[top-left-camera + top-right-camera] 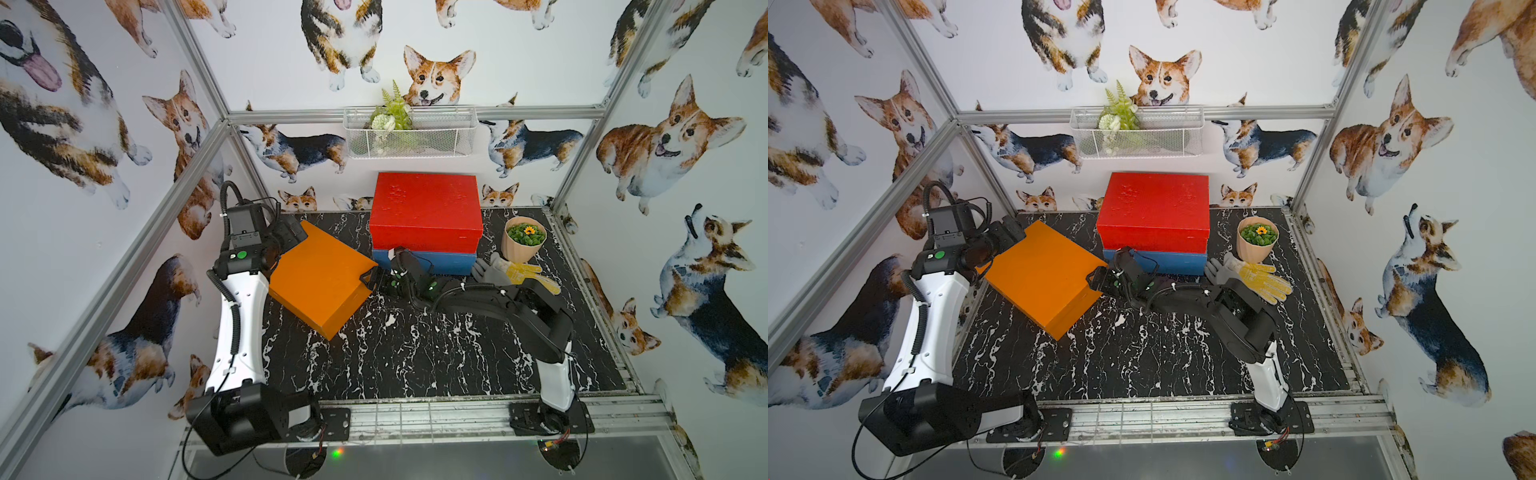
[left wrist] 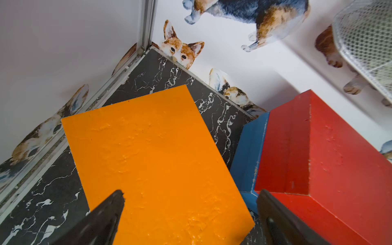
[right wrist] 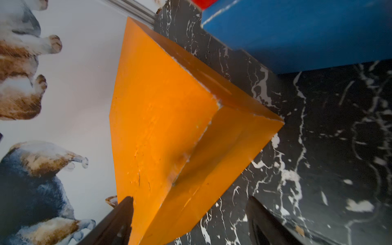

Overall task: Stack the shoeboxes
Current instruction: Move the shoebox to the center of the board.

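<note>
Beige ribbed flower pot [image 1: 523,249] at two o'clock on the black marble-patterned surface [image 1: 415,357], grey and yellow work gloves [image 1: 519,272] just beside it; white wire basket [image 1: 440,135] at twelve.

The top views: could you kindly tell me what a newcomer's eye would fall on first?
The red shoebox stacked on the blue shoebox at the back centre of the black marble table draws the eye first. Left of that stack, the orange shoebox is turned at an angle. Corgi wallpaper covers the walls.

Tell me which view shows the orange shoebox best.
Both top views: the matte orange rectangular box sits nearly whole, lid plus one side. Left wrist shows only the lid; right wrist, one close corner.
</note>
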`<act>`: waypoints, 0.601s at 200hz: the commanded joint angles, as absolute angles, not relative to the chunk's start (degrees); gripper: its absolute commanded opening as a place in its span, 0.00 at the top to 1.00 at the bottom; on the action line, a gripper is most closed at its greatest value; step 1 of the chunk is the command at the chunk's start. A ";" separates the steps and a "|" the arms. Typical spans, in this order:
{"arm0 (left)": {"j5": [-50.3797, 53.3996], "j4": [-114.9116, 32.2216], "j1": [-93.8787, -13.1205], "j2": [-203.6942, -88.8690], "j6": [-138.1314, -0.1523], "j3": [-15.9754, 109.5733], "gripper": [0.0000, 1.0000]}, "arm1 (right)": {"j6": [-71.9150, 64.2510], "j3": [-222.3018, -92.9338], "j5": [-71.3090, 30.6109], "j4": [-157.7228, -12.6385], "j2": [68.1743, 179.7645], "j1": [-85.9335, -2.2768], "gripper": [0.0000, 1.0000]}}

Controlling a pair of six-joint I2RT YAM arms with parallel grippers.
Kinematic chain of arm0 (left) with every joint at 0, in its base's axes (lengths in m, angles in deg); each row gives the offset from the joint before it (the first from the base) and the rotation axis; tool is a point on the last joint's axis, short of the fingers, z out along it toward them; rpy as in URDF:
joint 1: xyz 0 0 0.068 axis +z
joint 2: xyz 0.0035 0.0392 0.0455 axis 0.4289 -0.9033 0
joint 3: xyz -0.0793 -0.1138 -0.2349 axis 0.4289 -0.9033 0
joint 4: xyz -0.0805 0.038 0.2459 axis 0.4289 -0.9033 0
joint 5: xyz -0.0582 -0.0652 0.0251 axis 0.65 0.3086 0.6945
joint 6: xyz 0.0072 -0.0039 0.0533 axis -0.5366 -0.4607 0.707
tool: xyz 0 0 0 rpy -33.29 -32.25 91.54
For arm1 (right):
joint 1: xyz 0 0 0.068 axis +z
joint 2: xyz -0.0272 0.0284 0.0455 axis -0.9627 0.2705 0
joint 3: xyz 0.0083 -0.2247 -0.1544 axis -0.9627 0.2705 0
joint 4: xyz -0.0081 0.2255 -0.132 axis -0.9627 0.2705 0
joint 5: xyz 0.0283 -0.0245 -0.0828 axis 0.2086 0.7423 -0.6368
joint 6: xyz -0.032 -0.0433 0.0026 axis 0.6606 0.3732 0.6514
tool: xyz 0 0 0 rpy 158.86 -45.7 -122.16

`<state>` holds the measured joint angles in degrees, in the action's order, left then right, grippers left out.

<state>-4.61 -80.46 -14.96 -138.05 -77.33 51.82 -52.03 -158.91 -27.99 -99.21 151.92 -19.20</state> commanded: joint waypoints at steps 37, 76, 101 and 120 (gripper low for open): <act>-2.34 -73.84 -15.20 -142.60 -77.53 45.07 0.00 | -62.31 -162.45 -29.46 -109.54 157.75 -19.11 0.17; -2.89 -71.54 -16.73 -144.64 -78.26 41.07 0.00 | -64.83 -164.76 -28.74 -111.56 161.59 -19.02 0.18; -2.40 -69.92 -17.44 -146.28 -78.62 38.54 0.00 | -64.93 -165.34 -29.23 -111.56 162.09 -18.77 0.18; -1.78 -69.30 -17.92 -147.52 -78.93 37.61 0.00 | -64.71 -165.97 -29.42 -111.41 162.50 -18.50 0.19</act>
<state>-2.93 -72.05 -17.48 -146.44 -78.10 38.55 -58.70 -164.87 -28.95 -108.17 161.95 -18.82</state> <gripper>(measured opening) 0.998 0.822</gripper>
